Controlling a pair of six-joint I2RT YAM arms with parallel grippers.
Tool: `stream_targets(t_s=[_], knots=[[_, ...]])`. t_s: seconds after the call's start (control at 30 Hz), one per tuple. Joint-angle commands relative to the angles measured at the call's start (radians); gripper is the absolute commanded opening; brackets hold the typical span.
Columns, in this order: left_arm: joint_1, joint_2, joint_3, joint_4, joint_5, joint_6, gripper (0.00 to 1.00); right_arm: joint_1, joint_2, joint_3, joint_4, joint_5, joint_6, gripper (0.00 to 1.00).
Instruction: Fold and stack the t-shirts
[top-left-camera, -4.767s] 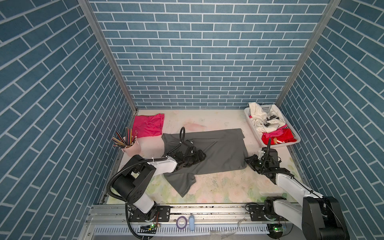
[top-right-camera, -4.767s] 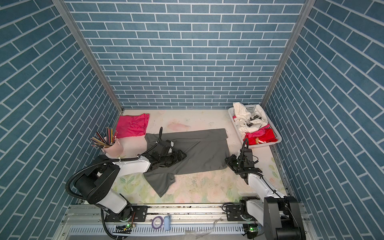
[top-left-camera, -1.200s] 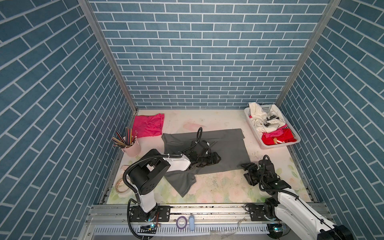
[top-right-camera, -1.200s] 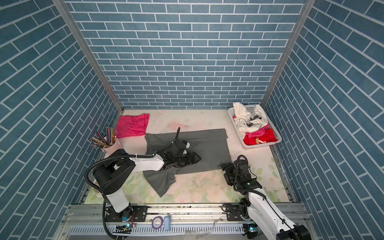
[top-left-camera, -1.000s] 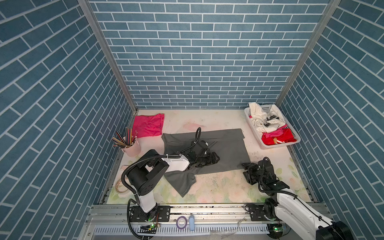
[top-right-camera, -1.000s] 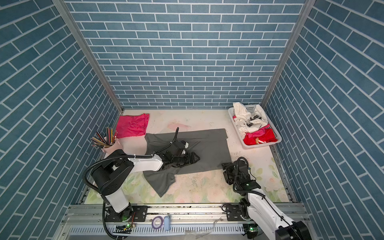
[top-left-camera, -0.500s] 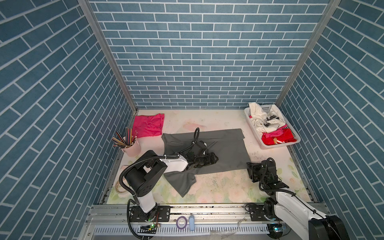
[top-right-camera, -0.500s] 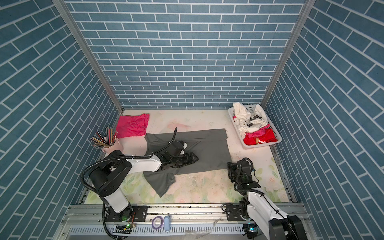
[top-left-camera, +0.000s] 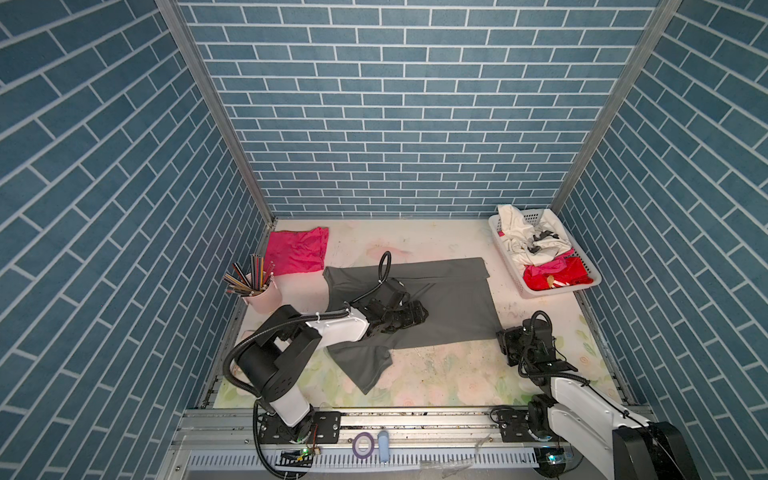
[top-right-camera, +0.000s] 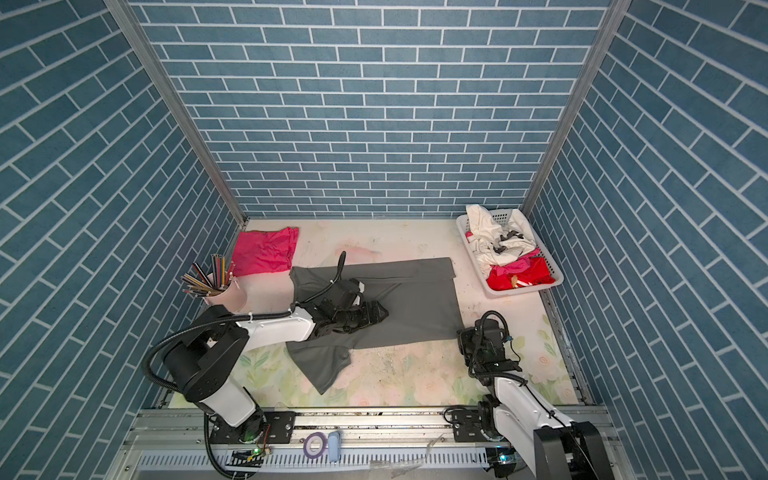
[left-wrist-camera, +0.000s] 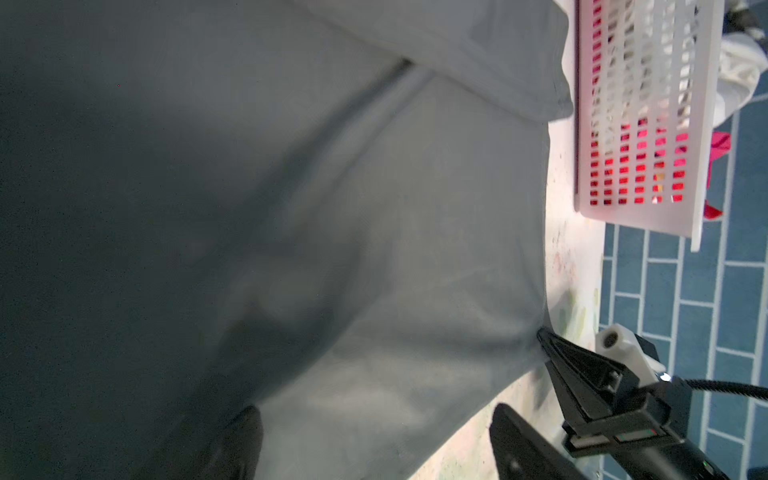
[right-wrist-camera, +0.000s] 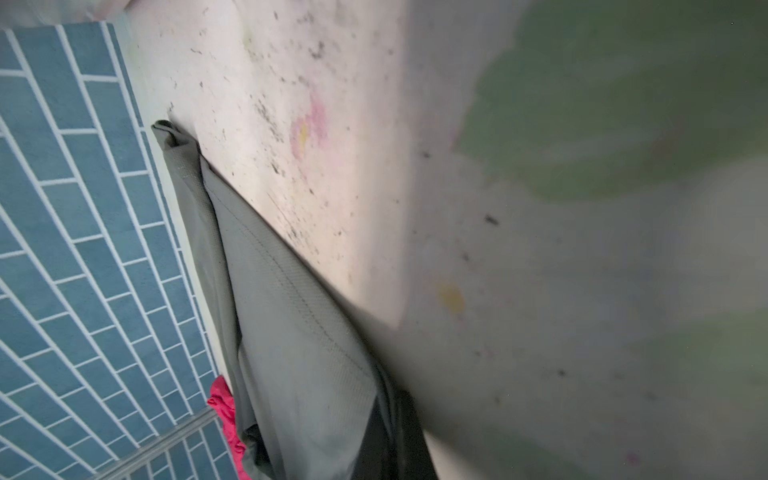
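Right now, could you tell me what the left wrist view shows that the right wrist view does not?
Only the left wrist view: a clear sight of the right claw, shut on a corner of the grey shirt. Only the right wrist view: a sliver of the pink shirt. Both: the basket, the grey shirt, the table and the blue wall.

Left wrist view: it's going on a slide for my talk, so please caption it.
Right claw pinches a corner of the grey t-shirt, white basket beyond.
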Motion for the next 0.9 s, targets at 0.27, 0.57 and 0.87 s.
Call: stream_targets(t_s=[0.27,0.57,0.87], knots=[[0.202,-0.294,0.031,-0.579,-0.224,-0.02,0.88,-0.003,0.066,0.064,-0.083,0.037,-0.242,0.0],[0.234,-0.603,-0.248,-0.683,-0.077,-0.301,0.86,-0.003,0.164,0.127,-0.018,-0.022,-0.343,0.0],[0.233,-0.835,-0.44,-0.732,-0.054,-0.501,0.73,-0.003,0.254,0.134,0.067,-0.09,-0.356,0.0]])
